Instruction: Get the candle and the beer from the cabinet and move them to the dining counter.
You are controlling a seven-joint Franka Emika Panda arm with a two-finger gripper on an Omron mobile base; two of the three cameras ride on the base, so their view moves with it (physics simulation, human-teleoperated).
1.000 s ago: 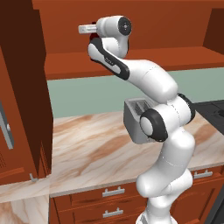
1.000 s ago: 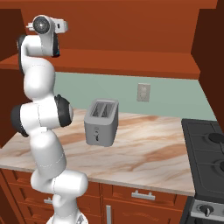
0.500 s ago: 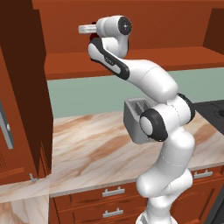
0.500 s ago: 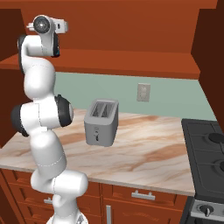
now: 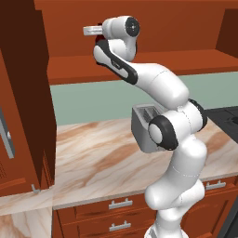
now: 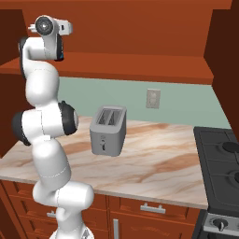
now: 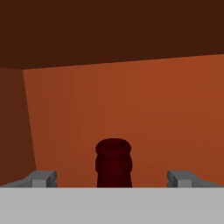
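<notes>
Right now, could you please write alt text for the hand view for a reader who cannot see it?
The dark brown neck and mouth of the beer stand centred between the two grey fingertips of the open hand, with clear space on both sides. Behind it is the plain reddish-brown inner wall of the cabinet, dark at the top.

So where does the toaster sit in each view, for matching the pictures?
Left base view: toaster right of centre on the marbled counter, largely hidden behind the arm's elbow.
Right base view: toaster just left of centre, in full sight, right of the arm.
Hand view: no toaster; it looks into the cabinet at the beer bottle's neck.
Shared landmark: the marbled counter under the toaster, in both base views.
</notes>
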